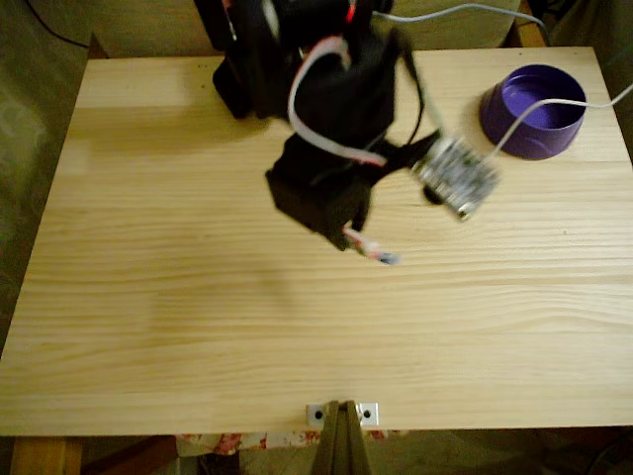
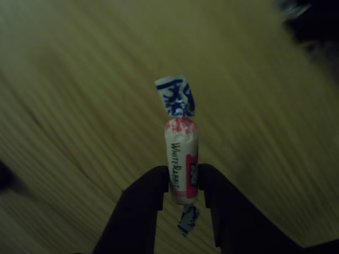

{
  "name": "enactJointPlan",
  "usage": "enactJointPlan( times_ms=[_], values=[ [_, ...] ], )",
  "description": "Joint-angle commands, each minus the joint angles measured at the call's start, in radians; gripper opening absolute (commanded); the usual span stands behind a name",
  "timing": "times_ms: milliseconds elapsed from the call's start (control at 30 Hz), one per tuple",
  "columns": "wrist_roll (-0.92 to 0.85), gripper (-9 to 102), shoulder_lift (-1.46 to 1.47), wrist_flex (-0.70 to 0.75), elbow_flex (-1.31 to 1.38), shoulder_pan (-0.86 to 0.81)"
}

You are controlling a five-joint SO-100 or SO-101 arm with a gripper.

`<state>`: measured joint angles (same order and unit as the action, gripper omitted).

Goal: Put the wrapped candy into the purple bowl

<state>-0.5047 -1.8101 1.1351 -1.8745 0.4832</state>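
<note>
The black two-finger claw (image 2: 183,182) is closed on the lower half of the wrapped candy (image 2: 181,159), a small white sweet with red edging and twisted blue-and-white ends, which stands upright between the fingers, one twist above them, one below. In the fixed view the claw (image 1: 368,245) hangs over the pale wooden table (image 1: 198,327), the candy (image 1: 374,250) poking from its tip. The round deep-purple plastic bowl (image 1: 534,124) sits well apart, up and right of the claw.
</note>
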Motion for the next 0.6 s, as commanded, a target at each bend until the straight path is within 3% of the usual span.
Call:
enactJointPlan(
  times_ms=[0, 567],
  values=[
    [0.152, 1, -0.114, 0.011, 0.183, 0.091],
    [0.449, 0, -0.143, -0.031, 0.443, 0.561]
  ],
)
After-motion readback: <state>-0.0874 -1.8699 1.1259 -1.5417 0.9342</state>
